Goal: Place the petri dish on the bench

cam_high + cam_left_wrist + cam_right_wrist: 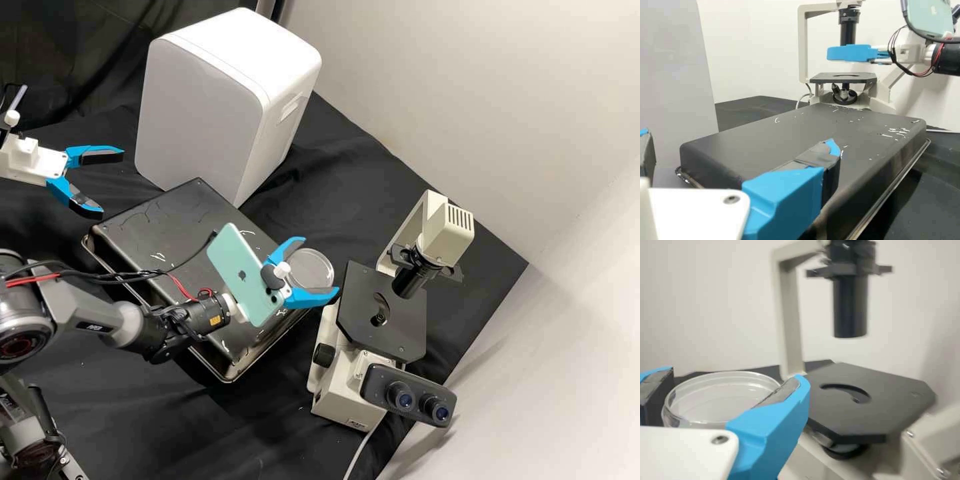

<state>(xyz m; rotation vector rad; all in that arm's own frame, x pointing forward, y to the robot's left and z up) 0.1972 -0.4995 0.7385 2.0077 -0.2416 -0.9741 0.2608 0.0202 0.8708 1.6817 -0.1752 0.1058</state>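
The right end effector (320, 267) is gripping the petri dish (307, 262), and bumping the nearby microscope (373, 347) could knock it loose.

Mid-frame, the right gripper (318, 266) grips the petri dish (305, 268) between tray (153, 233) and microscope (373, 333); left gripper (108, 183) hangs spread, upper left.

- There are two grippers (107, 183) (319, 265).
- There is one dish (308, 268).
- There is one microscope (380, 320).
- There is one tray (167, 233).
- There is one white box (227, 93).
- There is one phone (240, 273).
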